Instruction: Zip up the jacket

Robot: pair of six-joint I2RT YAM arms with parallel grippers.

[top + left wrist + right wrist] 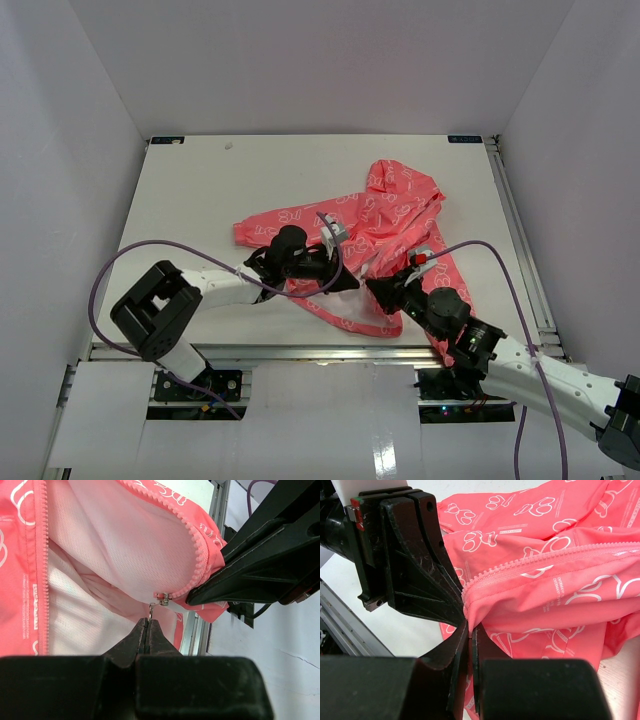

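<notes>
The white surface carries the coral-pink jacket, crumpled just right of centre in the overhead frame. It looks thin, limp and light, so I'd expect it to bunch and slide rather than resist. The right gripper is pinched closed on the jacket's bottom edge beside the zipper teeth. The left gripper is closed on the tiny zipper pull — the one spot worth holding.

White counter, bare at left & back. Coral-pink jacket lies crumpled on it, right of ctr, lower part reaching near edge.
</notes>
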